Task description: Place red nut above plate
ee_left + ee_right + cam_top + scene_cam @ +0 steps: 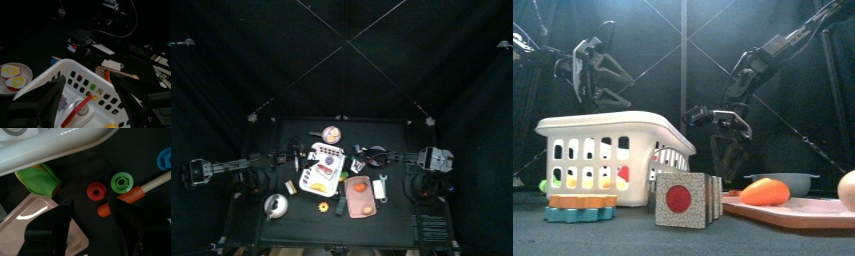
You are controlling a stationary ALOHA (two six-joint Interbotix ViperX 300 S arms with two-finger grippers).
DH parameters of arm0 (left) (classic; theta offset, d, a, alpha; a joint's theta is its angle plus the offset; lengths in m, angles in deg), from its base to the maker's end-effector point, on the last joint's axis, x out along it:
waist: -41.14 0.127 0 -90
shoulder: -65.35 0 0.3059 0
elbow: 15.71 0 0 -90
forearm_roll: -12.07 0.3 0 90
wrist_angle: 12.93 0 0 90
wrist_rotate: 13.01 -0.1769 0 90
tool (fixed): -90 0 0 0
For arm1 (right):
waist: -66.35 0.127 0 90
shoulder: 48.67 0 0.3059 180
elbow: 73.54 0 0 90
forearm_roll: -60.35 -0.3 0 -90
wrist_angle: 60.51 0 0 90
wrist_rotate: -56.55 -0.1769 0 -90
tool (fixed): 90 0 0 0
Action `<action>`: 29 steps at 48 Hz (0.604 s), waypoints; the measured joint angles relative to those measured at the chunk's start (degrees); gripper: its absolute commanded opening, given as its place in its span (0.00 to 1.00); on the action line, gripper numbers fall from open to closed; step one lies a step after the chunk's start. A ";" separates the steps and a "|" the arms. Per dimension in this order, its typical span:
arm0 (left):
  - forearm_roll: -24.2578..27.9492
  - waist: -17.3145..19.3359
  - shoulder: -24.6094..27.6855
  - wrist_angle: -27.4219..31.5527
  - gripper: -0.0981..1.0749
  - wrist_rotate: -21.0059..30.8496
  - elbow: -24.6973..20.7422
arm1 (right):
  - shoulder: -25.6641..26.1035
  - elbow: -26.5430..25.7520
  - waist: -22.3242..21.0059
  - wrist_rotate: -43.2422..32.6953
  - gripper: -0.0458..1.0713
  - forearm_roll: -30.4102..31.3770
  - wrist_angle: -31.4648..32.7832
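The red nut (pixel 96 191) lies flat on the black table beside a green nut (pixel 122 180). My right gripper (pixel 93 213) hovers just over it, open, its jaws spread to either side and touching nothing. In the top view this gripper (pixel 372 158) sits right of the white basket (pixel 321 170). The plate (pixel 333 128) stands at the table's back middle with small items on it, and its rim (pixel 27 71) also shows in the left wrist view. My left gripper (pixel 90 100) hangs open above the basket (pixel 80 75).
An orange-handled tool (pixel 120 201), a blue nut (pixel 165 159), a green leafy piece (pixel 39 179) and a pink cutting board (pixel 40 225) surround the red nut. A red-dotted box (pixel 684 198) and stacked gears (pixel 583 205) stand at the front. A silver bowl (pixel 275 205) sits front left.
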 measured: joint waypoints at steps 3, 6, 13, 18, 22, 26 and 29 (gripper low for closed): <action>-0.09 0.00 -0.09 0.00 0.96 0.00 0.00 | -0.18 -0.09 0.00 0.00 0.86 0.35 0.35; 0.00 0.00 0.00 0.00 0.96 0.00 -0.09 | -0.18 -0.09 0.00 0.00 0.86 0.62 0.88; -0.09 0.00 -0.09 0.00 0.96 0.09 -0.09 | -0.18 -0.62 0.18 0.00 0.86 1.05 2.55; -0.09 0.00 -0.09 0.00 0.96 0.00 -0.09 | -0.18 -1.23 0.70 0.00 0.86 1.49 3.69; -0.09 0.00 0.00 0.00 0.96 0.00 0.00 | -0.35 -1.76 1.32 0.00 0.85 2.02 4.66; -0.09 0.00 0.00 0.00 0.96 0.09 0.00 | -0.79 -2.29 2.20 0.09 0.85 2.64 5.62; -0.09 0.00 0.00 0.00 0.96 0.09 0.00 | -1.23 -2.46 2.72 0.09 0.85 3.25 6.42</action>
